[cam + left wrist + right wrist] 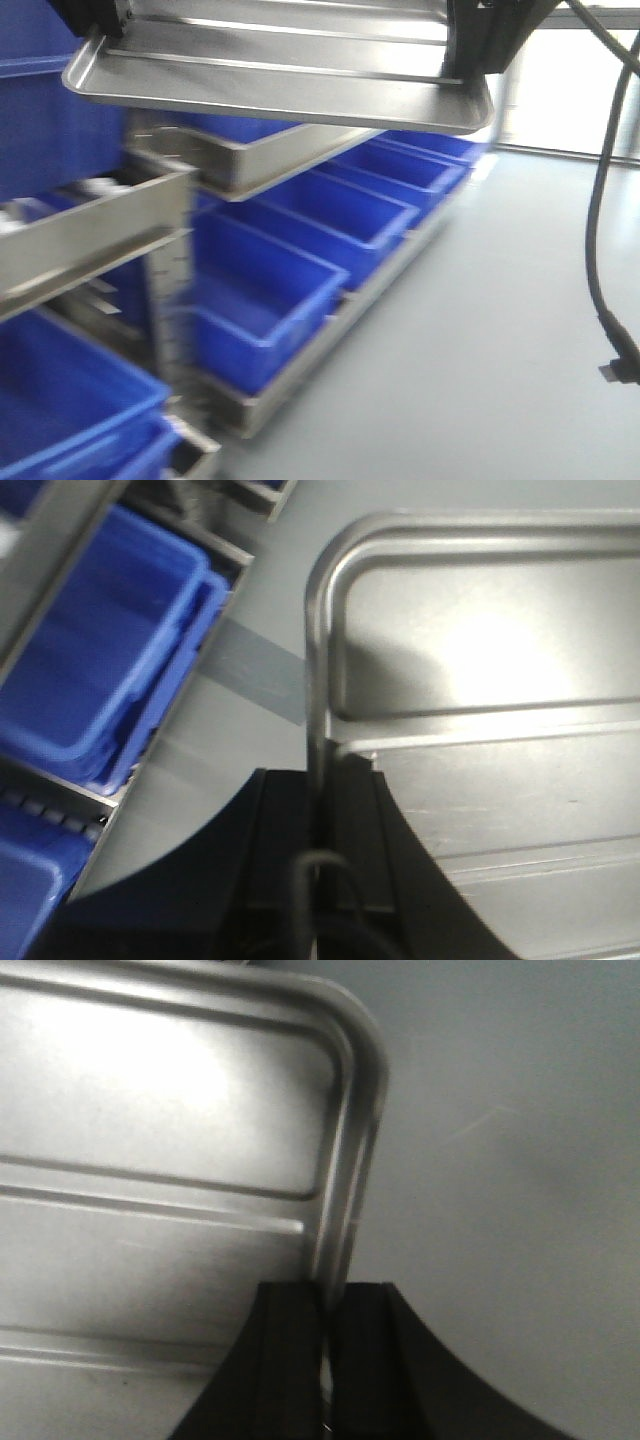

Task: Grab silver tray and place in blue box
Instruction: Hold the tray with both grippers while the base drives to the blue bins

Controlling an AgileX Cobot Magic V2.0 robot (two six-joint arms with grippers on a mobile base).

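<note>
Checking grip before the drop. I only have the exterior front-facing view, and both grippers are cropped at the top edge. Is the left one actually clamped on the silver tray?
Observer: Yes. In the left wrist view, the left gripper is shut on the rim of the silver tray at its short end, with the jaws on either side of the rim.
Operator: Right side?
Observer: Same. The right gripper pinches the rim at the opposite short end.
Operator: Anything beside that right end?
Observer: Only grey floor beyond it. No box shows in the right wrist view.
</note>
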